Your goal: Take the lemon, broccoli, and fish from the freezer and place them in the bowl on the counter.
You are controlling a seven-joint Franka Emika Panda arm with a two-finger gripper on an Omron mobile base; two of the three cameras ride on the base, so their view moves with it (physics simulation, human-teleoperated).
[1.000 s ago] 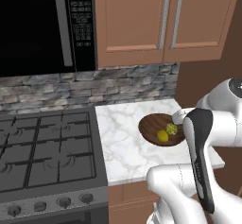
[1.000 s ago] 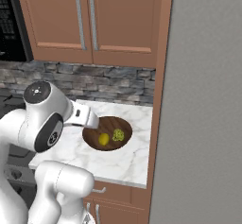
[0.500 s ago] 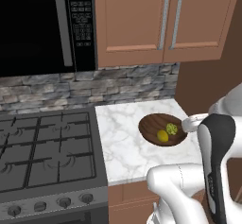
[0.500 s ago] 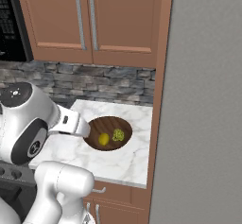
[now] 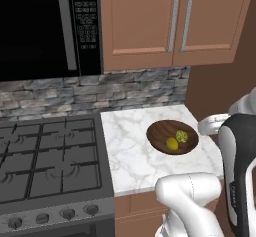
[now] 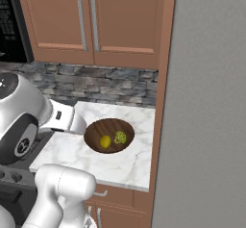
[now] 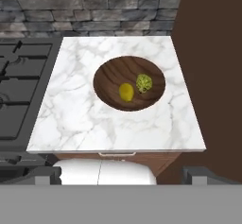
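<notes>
— Looking at the bowl (image 7: 129, 64), middle of the hand view: the lemon (image 7: 125, 92) and the broccoli (image 7: 144, 83) already lie in it, close together, on the counter (image 7: 75, 114). No fish in there yet.

— And the claw?

— Released, jaws spread as wide as they go, grasping nothing; its two dark tips sit at the bottom corners of that view. In the right base view the freezer (image 6: 206, 102) is the grey slab down the right side, and its inside is hidden from me, so I can't say where the fish lies.

— How would it handle?

— My guess: light, stiff if frozen, probably slick — take it across the thick middle of the body, not the thin tail. The bowl is wide, so dropping it in should be forgiving.

— Any writing?

— The microwave panel (image 5: 84, 16), upper left of the left base view, has buttons and a small display — too small to read.
</notes>
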